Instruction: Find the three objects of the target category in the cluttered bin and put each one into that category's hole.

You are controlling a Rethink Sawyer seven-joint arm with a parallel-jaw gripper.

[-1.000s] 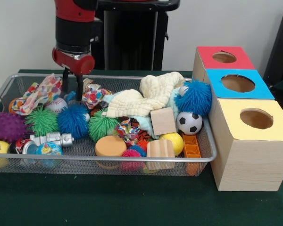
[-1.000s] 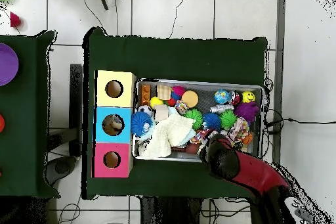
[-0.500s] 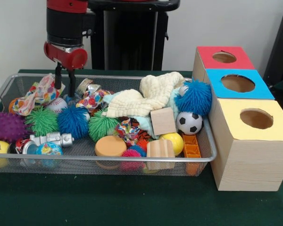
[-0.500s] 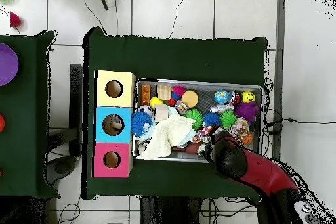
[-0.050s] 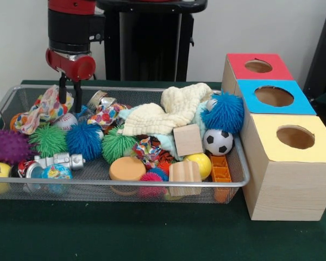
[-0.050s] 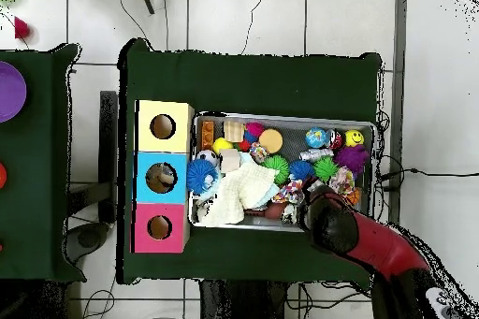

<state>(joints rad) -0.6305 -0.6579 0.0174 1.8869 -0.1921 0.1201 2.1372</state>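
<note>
A wire mesh bin (image 5: 125,184) holds a jumble of toys. My gripper (image 5: 69,107) hangs open over its far left part, empty. Its fingers straddle the edge of a patterned cloth (image 5: 43,107), just above a baseball (image 5: 65,120). A second patterned cloth (image 5: 110,114) and a shiny metal piece (image 5: 98,99) lie just right of it. To the right stand three boxes with a red hole (image 5: 258,66), a blue hole (image 5: 274,96) and a yellow hole (image 5: 295,137). In the overhead view the arm (image 6: 332,226) hides the gripper at the bin's (image 6: 281,117) lower right.
Also in the bin are a cream cloth (image 5: 168,111), green and blue spiky balls (image 5: 83,139), a purple one (image 5: 8,145), wooden blocks (image 5: 187,140), a soccer ball (image 5: 218,142), an orange disc (image 5: 127,169) and a silver toy (image 5: 60,161).
In the front view my gripper has risen and shifted left, from the middle patterned cloth toward the left one. That middle cloth settled, uncovering the shiny metal piece.
</note>
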